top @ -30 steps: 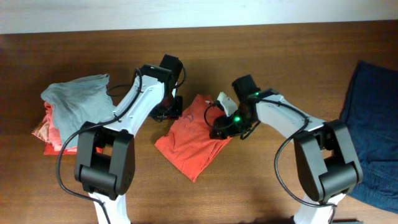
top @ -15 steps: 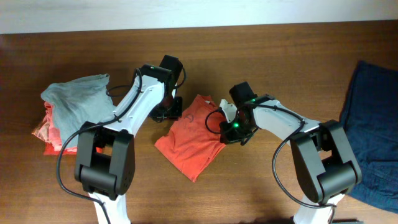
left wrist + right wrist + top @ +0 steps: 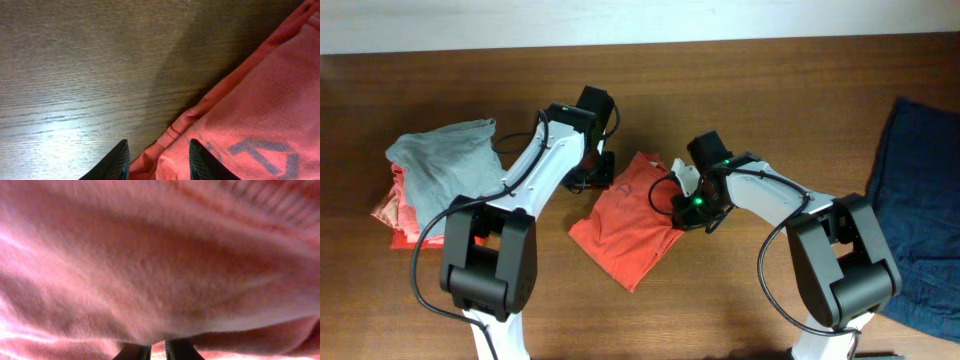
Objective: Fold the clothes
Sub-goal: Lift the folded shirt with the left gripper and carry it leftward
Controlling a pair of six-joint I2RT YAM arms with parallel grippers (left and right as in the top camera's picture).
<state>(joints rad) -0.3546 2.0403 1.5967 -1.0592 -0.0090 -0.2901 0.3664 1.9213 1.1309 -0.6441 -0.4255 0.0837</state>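
Note:
A coral-red T-shirt [image 3: 620, 228] with dark lettering lies partly folded mid-table. My left gripper [image 3: 592, 180] is at its upper-left edge. In the left wrist view its two fingers [image 3: 120, 161] stand either side of a bunched fold of the shirt's hem [image 3: 172, 132], and red cloth fills the gap of the left gripper [image 3: 160, 161]. My right gripper [image 3: 686, 205] sits on the shirt's right edge. The right wrist view is filled with red cloth [image 3: 150, 265], and the right gripper [image 3: 157, 352] is almost shut with a thin strip of cloth between its jaws.
A pale grey-blue shirt [image 3: 445, 160] lies crumpled on coral-red clothes [image 3: 398, 218] at the far left. A dark navy garment [image 3: 920, 220] covers the right edge of the wooden table [image 3: 740, 300]. A pale wall strip runs along the back.
My right gripper has come down onto the shirt's right edge and closed on the cloth. The left arm has stayed where it was.

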